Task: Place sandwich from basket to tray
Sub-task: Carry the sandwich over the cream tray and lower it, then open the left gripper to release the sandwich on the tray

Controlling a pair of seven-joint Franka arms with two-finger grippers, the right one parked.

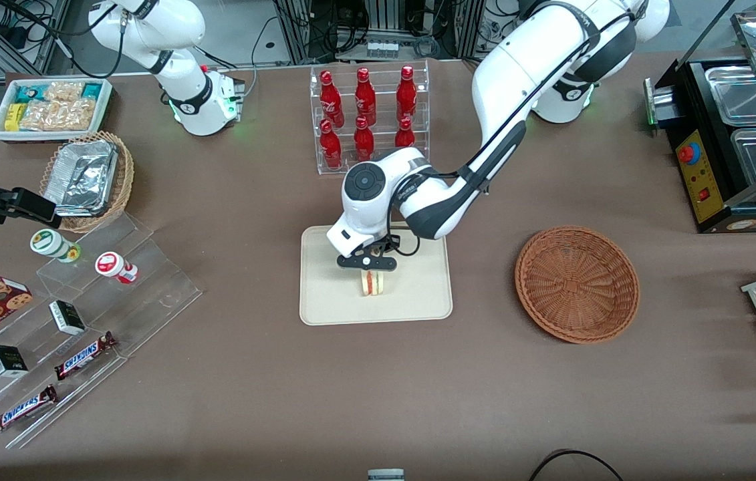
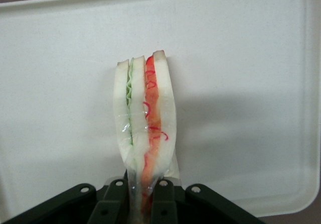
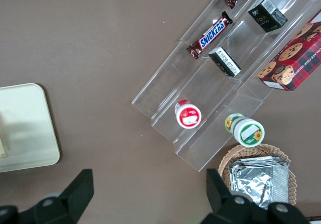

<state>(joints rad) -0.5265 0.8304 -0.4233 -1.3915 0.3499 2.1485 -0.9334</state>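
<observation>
You're looking at, from the parked arm's end of the table: a white box (image 1: 51, 109) holding snack packets, a tan wicker basket (image 1: 121, 184) holding foil containers (image 1: 82, 177), then the tray (image 1: 331, 294) below the sandwich (image 1: 371, 283), and the reddish-brown basket (image 1: 577, 283) sitting empty toward the working arm's end. Your gripper (image 1: 369, 270) is hovering over the tray's middle, clamping the sandwich (image 2: 146, 118) between its fingers (image 2: 116, 206). The wedge is held on edge above the tray (image 2: 241, 83), long axis running straight out from the gripper, red and green filling edge facing up.
</observation>
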